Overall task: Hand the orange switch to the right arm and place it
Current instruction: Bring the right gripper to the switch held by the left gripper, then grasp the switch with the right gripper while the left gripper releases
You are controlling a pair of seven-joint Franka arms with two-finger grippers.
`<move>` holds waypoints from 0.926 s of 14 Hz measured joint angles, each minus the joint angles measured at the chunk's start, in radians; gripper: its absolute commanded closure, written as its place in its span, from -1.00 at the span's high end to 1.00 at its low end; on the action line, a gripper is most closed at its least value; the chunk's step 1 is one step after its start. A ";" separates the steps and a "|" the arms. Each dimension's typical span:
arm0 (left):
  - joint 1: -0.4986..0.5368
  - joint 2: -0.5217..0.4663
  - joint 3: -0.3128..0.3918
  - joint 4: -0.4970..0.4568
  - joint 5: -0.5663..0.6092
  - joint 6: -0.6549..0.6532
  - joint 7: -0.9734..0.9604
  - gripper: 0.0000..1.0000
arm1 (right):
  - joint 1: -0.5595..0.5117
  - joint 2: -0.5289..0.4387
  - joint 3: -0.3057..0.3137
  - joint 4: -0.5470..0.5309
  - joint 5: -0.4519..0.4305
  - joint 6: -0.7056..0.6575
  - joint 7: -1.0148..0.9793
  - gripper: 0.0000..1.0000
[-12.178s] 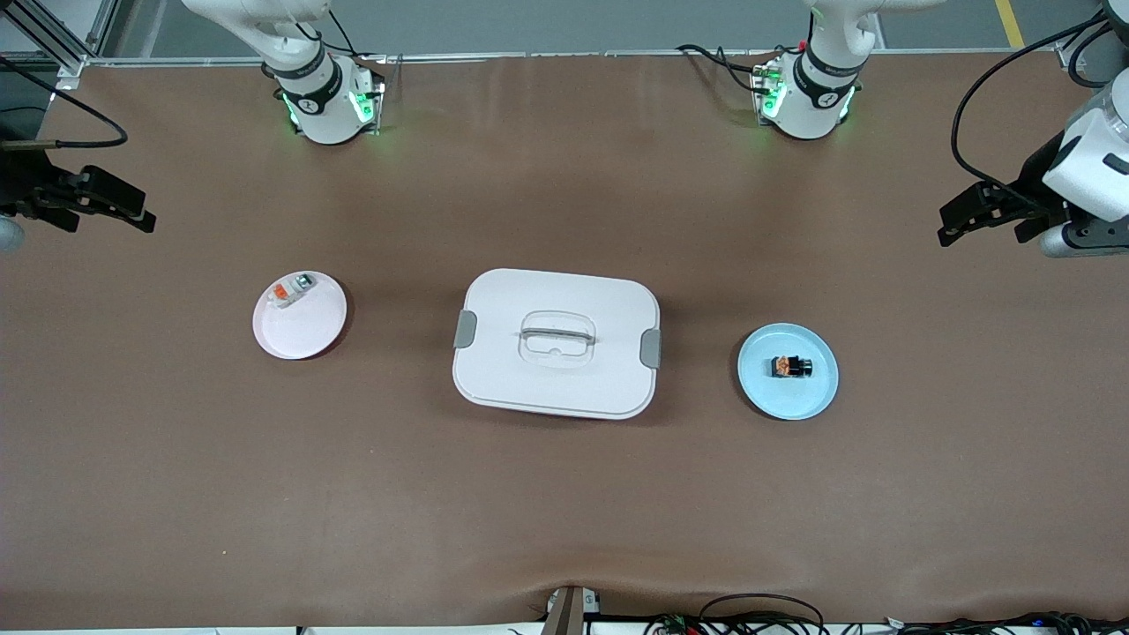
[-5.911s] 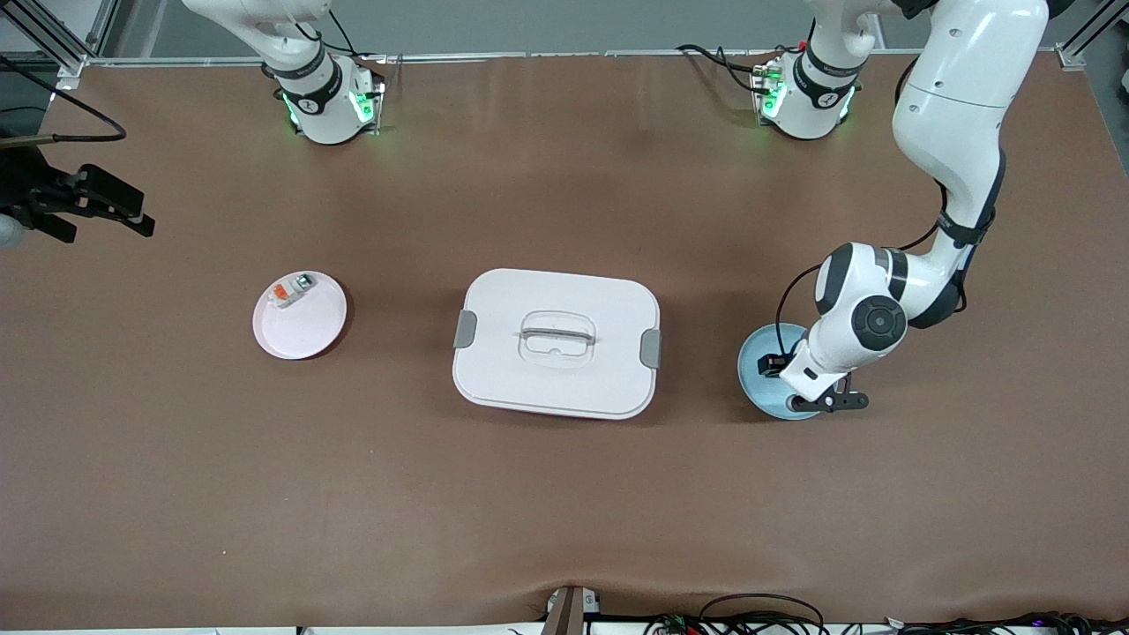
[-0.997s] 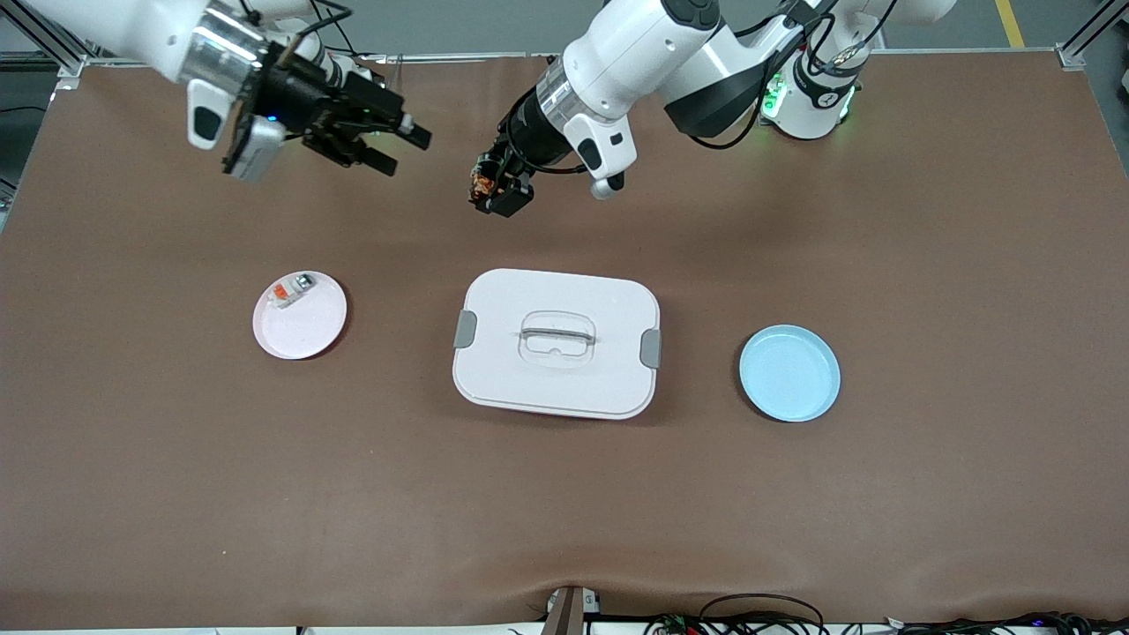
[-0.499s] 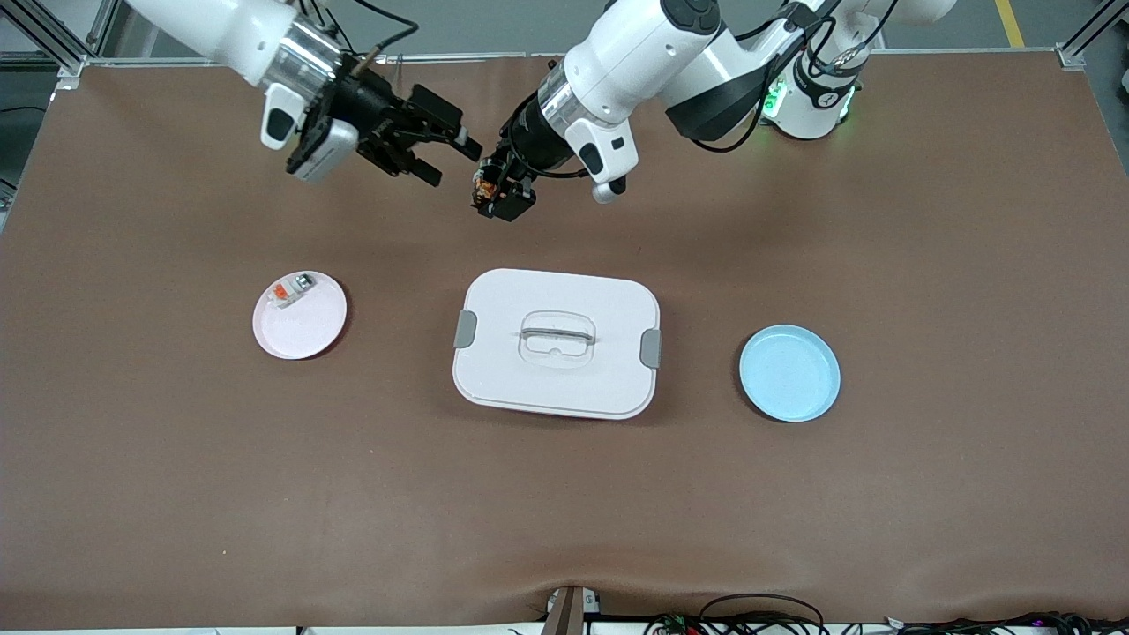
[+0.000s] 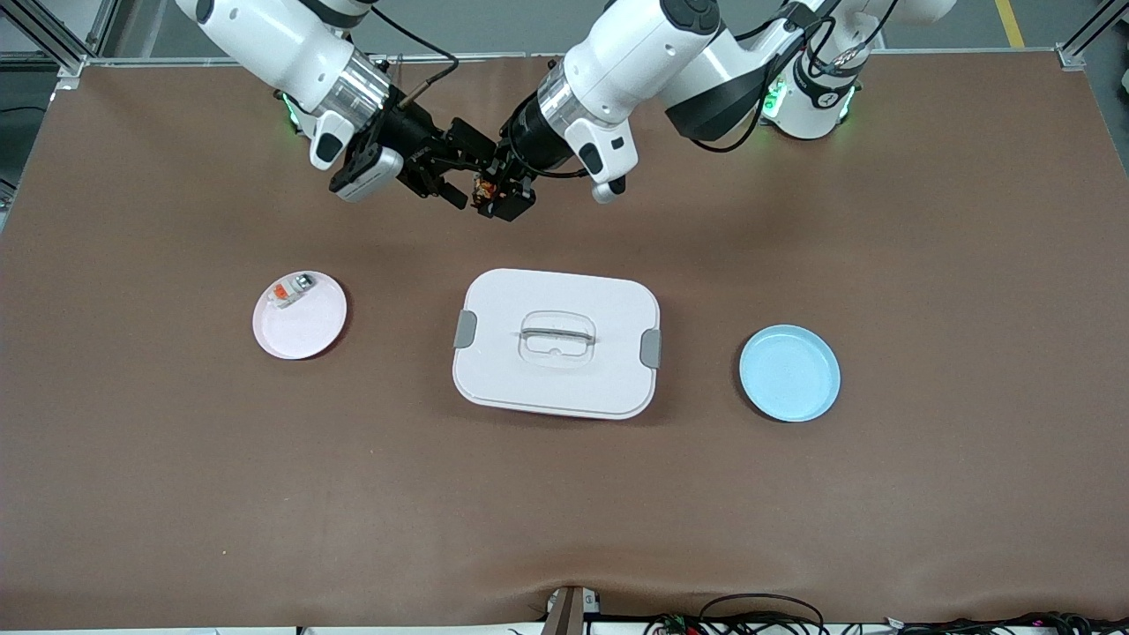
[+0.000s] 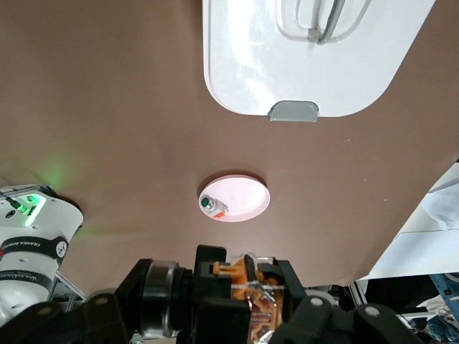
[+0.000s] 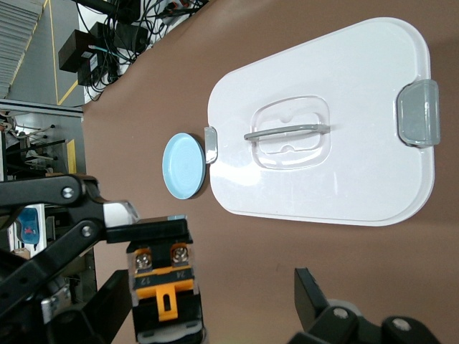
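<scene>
Front view: over the last second the right gripper [image 5: 461, 166] has been brought in from the right arm's end of the table until its spread fingers sit around the tip of the left gripper [image 5: 500, 196], which has hardly moved. Both are held in the air over bare table [image 5: 564, 494], between the two bases and above the white box [image 5: 557, 342]. The handover is judged to be at the point of contact, with the switch not yet passed across.

The switch [image 5: 482, 187] is clamped in the left gripper's closed fingers. In the right wrist view the switch [image 7: 166, 290] is shown between the right gripper's own fingers, which stand apart on either side of it without pressing; its body is black and blocky, with an orange face, an orange tab and two screw heads at one end. In the left wrist view the switch [image 6: 247, 283] is seen edge-on inside the left gripper's grip.

The blue plate [image 5: 789, 372] lies bare. The pink plate [image 5: 309, 331] carries a white-grey piece [image 5: 291, 290].
</scene>
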 measured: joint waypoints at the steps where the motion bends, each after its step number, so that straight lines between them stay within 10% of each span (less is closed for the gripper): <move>1: 0.000 0.000 0.000 0.000 0.000 0.000 0.000 -0.22 | 0.000 0.002 0.000 0.000 0.000 0.000 0.000 1.00; 4: -0.001 0.000 0.000 0.000 0.000 0.000 0.000 -0.22 | 0.000 0.003 0.000 0.001 0.000 0.000 0.001 0.49; 7: -0.001 0.000 0.000 -0.001 0.000 0.000 0.000 -0.22 | 0.000 0.002 0.000 0.004 0.000 0.000 0.002 -0.99; 13: -0.004 0.014 -0.001 -0.002 0.000 0.000 0.000 -0.20 | 0.001 0.005 0.005 0.022 0.004 -0.005 0.010 -1.00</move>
